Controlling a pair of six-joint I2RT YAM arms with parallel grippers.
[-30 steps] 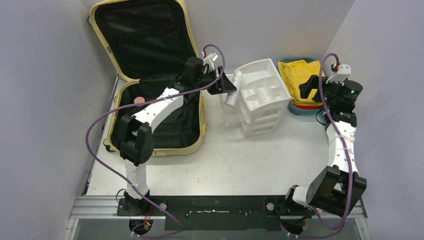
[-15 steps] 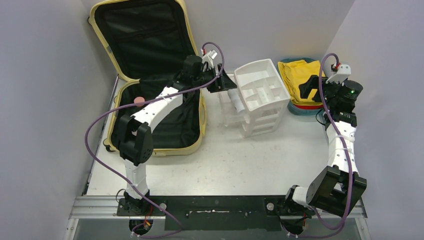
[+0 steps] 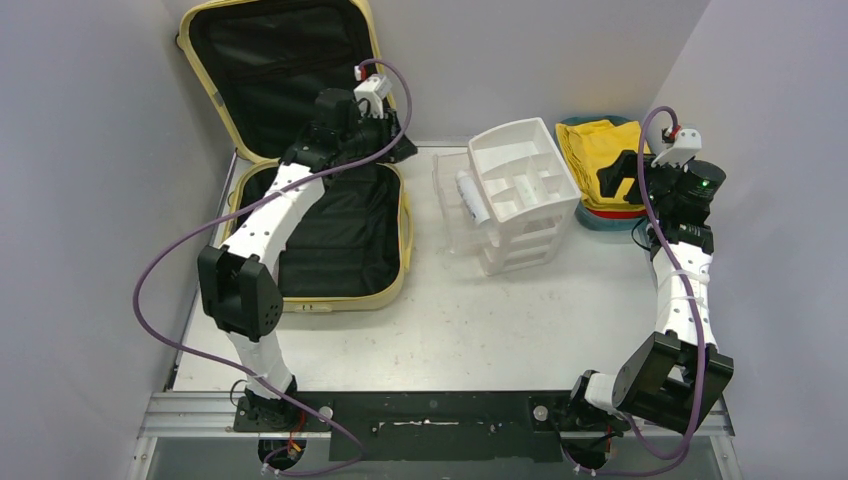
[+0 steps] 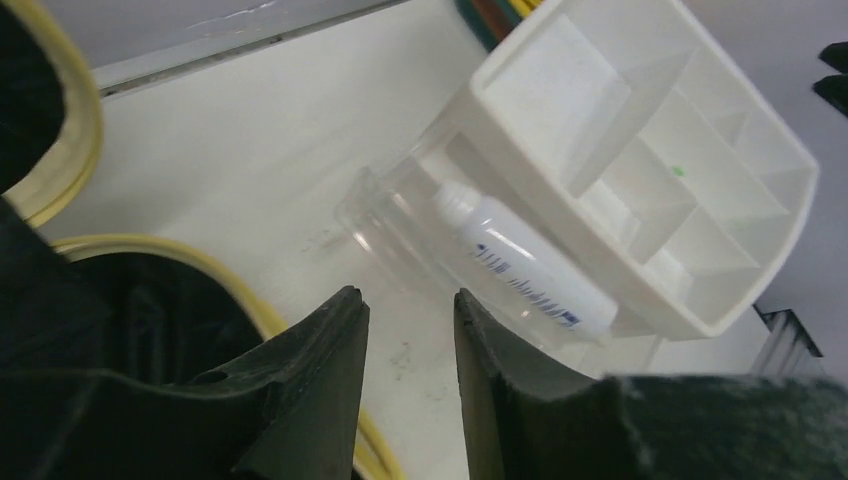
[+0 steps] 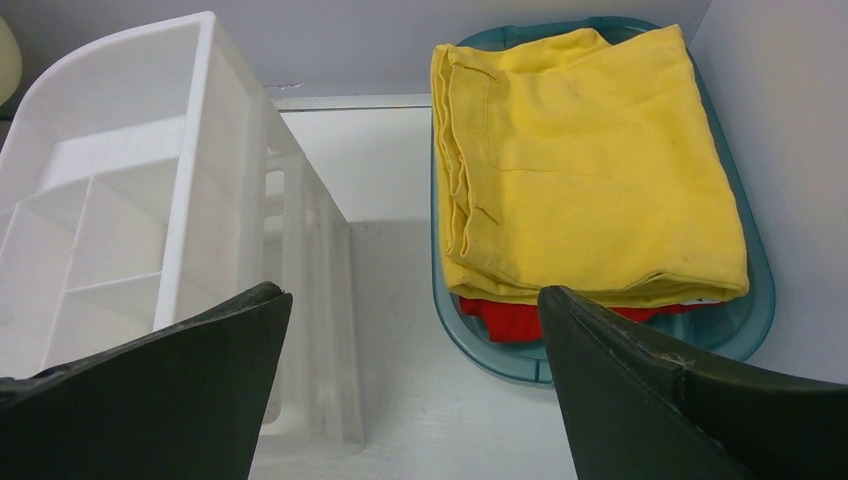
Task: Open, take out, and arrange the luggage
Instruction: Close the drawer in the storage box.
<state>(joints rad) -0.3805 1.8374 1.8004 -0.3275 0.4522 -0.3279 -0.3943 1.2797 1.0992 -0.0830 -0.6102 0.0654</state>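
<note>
Luggage [image 3: 345, 245] open at far-left of counter [image 3: 480, 320]. Base flat, lid propped vs. back wall, black lining showing. "Open" step judged done.

L tool [image 3: 400, 150] hovering over hinge end of luggage, near its right rim. In wrist view L tool [image 4: 406, 297] part-spread, narrow gap, nothing in it. Grasping nothing.

White tube [image 4: 520, 270] lying in clear drawer [image 4: 390, 215], pulled out from white organizer [image 5: 225, 170] mid-counter. Apart from L tool, no contact.

R tool [image 5: 410, 292] spread wide, empty, hanging above yellow cloth in teal tray [image 5: 725, 325]. Yellow cloth [image 5: 590, 160] folded in tray, red item [image 5: 500, 318] under it.

Step in hand, as judged: take-out/arrange phase, betw. picks. Tube and cloths look placed; L side free for next item.

Contents of base: no loose item made out on visible lining, but part hidden under L arm. Cannot tell if anything left, nor what lid pocket holds.

Next move, as judged:
- Tilt L wrist cam down into base, check lining + lid pocket.
- If item found: spread wider before descent; present gap too tight for most things.
- Come in from above, clear of yellow rim and soft lining; risk of snagging fabric.
- Carry over rim to organizer or tray by type.
- If nothing left: maybe push drawer shut. L tool nearer for that, but needs care not to shove light organizer.
</note>
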